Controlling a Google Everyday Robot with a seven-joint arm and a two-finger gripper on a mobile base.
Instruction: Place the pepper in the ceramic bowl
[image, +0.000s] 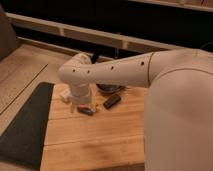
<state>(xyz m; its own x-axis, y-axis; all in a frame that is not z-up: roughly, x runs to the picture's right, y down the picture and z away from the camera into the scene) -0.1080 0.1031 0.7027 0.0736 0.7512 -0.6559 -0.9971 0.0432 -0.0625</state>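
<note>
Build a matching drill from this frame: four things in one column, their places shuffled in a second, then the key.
Things
1. dark glossy ceramic bowl
2. dark brown bar
3. blue-grey rectangular block
4. gripper

Places
A. low over the wooden table, at the end of the white arm
B. partly hidden behind the arm
C. nearest the camera of the small items, beside the small red-orange pepper
D. lying diagonally just in front of the bowl

Pairs: 1-B, 2-D, 3-C, 4-A
</note>
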